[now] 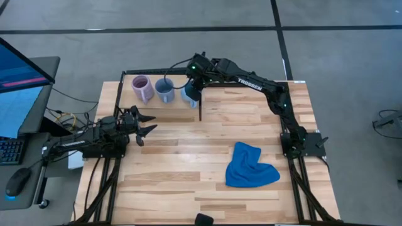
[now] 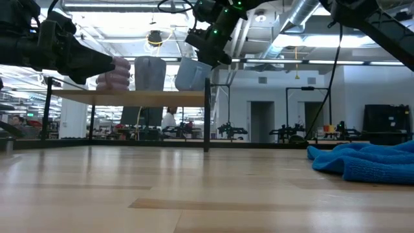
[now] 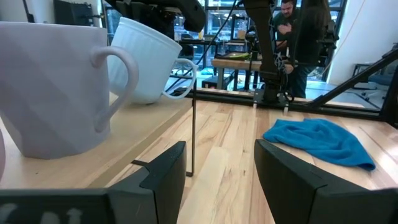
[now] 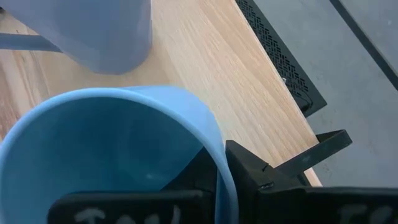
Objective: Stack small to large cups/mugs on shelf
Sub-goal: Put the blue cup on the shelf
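Shelf: the rectangular light-wood board on a black metal frame (image 1: 160, 103) occupies the upper centre-left of the high view, standing on the large slatted wooden tabletop (image 1: 188, 182).

Mugs: three sit in a row along the board. The pale purple ribbed mug (image 1: 142, 88) is leftmost, the grey-blue handled mug (image 1: 164, 90) is in the middle just beside it, and the bright light blue mug (image 1: 189, 94) is rightmost, at the board's right end near the black corner post. In the low view the light blue mug (image 2: 192, 74) appears tilted, its base raised off the board on one side.

Right arm: it reaches from the right edge of the frame across to the upper centre. The right gripper (image 1: 192, 86) is clamped on the light blue mug; the right wrist view shows a dark finger (image 4: 261, 171) pressed against the outside of the mug wall (image 4: 124, 149), with the rim between the fingers.

Left arm: it lies at the left middle of the high view, in front of the shelf. The left gripper (image 1: 146, 124) is partly open with nothing between its fingers (image 3: 165, 171); it is level with the board's front edge and apart from all three mugs.

Other items: a crumpled blue cloth (image 1: 249, 166) lies on the tabletop at lower right, well apart from the shelf.
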Tool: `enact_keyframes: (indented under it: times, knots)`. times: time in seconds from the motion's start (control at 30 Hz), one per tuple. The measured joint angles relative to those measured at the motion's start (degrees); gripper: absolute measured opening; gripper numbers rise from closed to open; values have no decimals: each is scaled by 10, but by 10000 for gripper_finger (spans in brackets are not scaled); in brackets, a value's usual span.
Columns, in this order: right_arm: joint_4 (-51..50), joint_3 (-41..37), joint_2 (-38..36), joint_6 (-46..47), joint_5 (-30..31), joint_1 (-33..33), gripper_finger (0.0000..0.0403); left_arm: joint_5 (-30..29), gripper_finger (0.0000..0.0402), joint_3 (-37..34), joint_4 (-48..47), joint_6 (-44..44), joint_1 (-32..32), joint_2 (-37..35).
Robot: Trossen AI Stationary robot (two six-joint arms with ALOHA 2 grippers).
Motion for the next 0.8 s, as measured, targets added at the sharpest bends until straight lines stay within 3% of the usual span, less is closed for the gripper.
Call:
enact_keyframes:
  times: [0.33,0.8]
  knots:
    - [1,0,0,0,0,1,51,0,180,0,0,0,0,0]
    - [6,0,0,0,0,1,104,0,180,0,0,0,0,0]
